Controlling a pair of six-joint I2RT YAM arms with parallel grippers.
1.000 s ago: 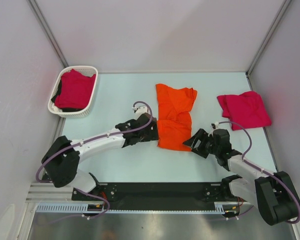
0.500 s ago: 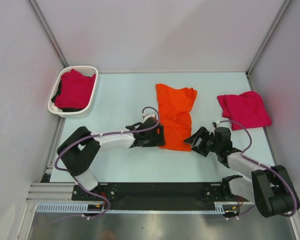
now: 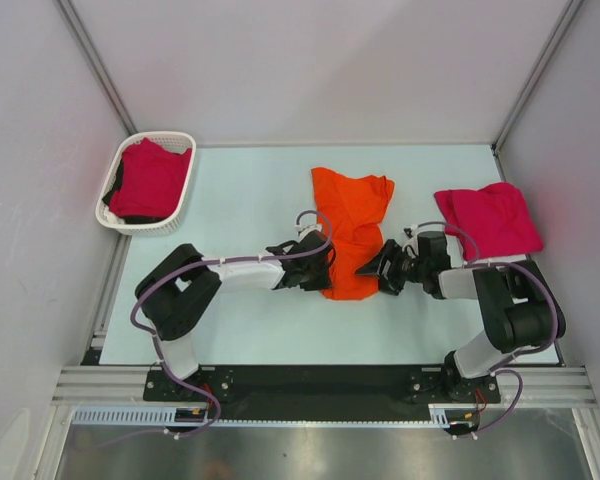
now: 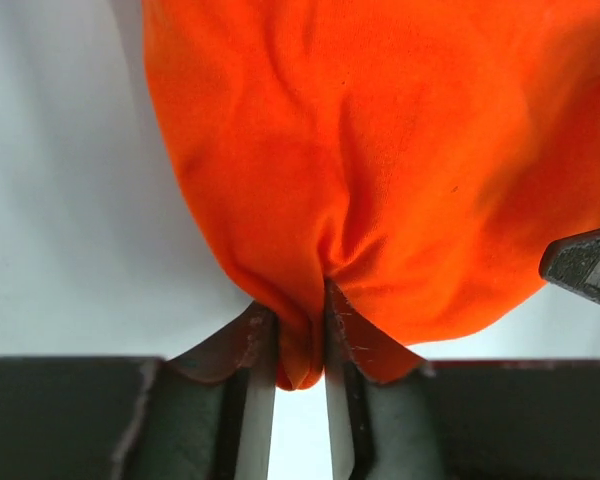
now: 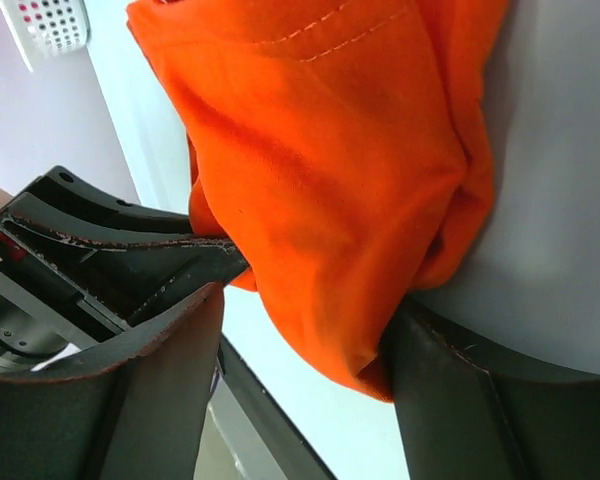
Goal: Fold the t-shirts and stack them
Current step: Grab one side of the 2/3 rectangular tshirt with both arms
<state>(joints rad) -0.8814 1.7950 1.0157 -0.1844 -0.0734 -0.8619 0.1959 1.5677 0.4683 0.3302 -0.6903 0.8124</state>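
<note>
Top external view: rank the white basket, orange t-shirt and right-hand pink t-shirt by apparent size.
Largest: orange t-shirt and white lattice basket, too alike to rank.
Smallest: pink t-shirt on the right.

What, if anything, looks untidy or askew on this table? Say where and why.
The orange t-shirt in the middle of the table stands out. It lies rumpled and twisted rather than flat, and its near end is bunched into a fold pinched by the left gripper.
</note>
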